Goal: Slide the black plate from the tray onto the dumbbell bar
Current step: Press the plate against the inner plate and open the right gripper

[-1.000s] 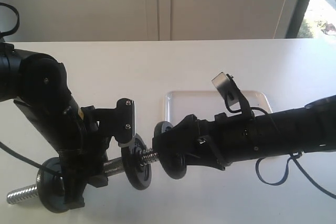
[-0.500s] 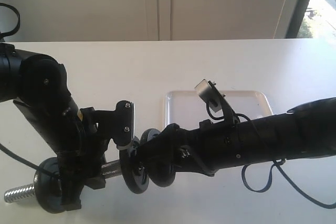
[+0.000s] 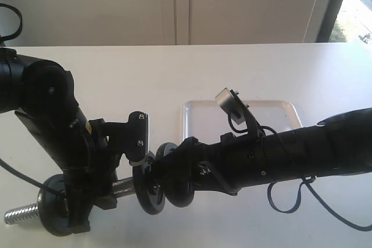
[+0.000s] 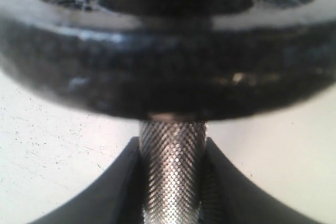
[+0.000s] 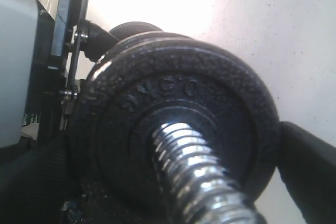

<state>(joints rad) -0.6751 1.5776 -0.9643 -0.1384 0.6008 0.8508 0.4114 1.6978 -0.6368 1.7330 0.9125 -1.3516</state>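
My left gripper (image 3: 103, 193) is shut on the knurled middle of the dumbbell bar (image 4: 173, 174) and holds it level above the table. One black disc (image 3: 55, 204) sits near the bar's far threaded end (image 3: 20, 214), another (image 3: 146, 193) just right of my left gripper. My right gripper (image 3: 177, 183) is wide open around the black plate (image 3: 181, 189), whose rim lies between its fingers (image 5: 310, 166). The threaded rod (image 5: 202, 179) passes through the centre hole of the black plate (image 5: 210, 98). This plate stands close against the inner disc. The white tray (image 3: 276, 111) lies behind my right arm.
The white table (image 3: 116, 79) stretches back to a pale wall. My right arm's cable (image 3: 290, 196) loops over the table below the arm. A window edge (image 3: 337, 4) shows at the far right.
Over the last second my right gripper moved left, sliding the black plate along the threaded end up to the inner disc. In the last half second nothing visibly moved.
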